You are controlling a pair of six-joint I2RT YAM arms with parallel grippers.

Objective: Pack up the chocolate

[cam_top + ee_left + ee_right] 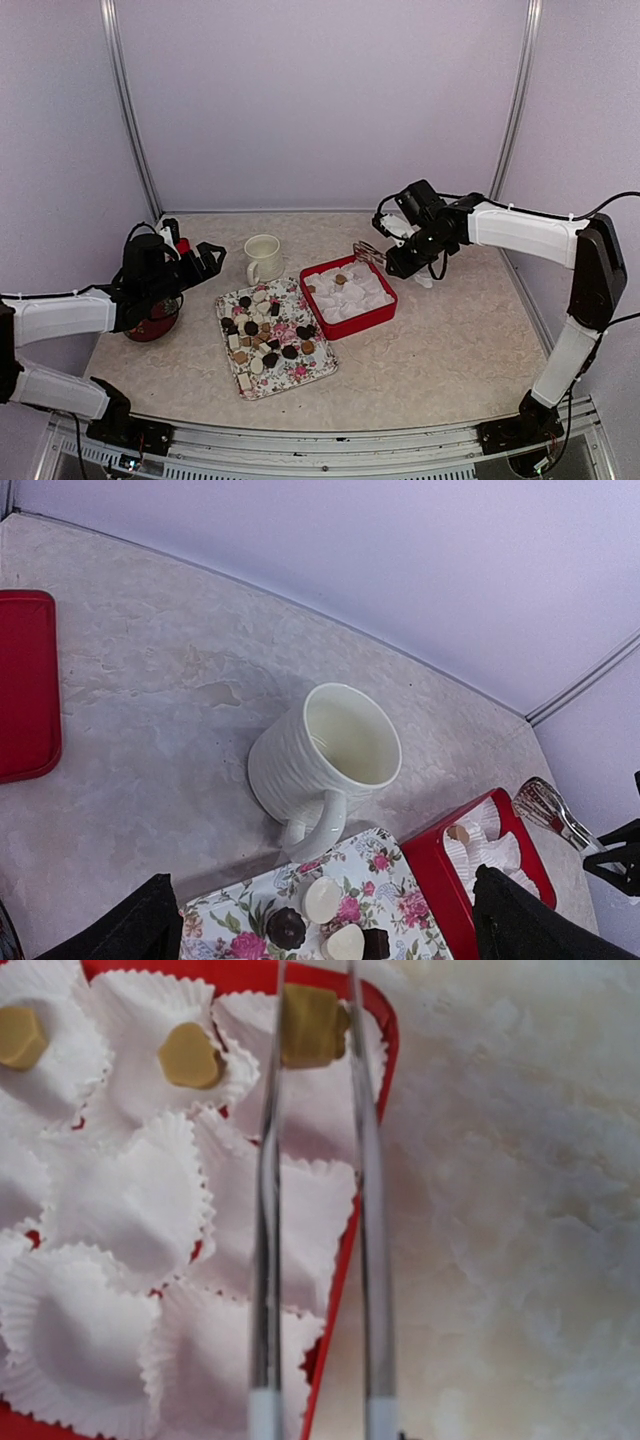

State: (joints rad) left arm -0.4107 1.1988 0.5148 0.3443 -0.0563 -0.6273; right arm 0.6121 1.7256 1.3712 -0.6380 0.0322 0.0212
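Many dark, tan and cream chocolate pieces [262,335] lie on a floral tray [300,378]. A red box [372,318] lined with white paper cups holds two tan pieces [190,1055]. My right gripper [405,258] is shut on metal tongs [268,1260]. The tongs pinch a tan chocolate [312,1025] above a liner at the box's far corner. My left gripper [322,900] hangs open and empty to the left of the tray, near the mug [325,755].
A cream ribbed mug [262,257] stands just beyond the tray, its handle toward it. A red lid [25,685] lies on the table at the left, under my left arm. White walls and metal posts close in the back and sides.
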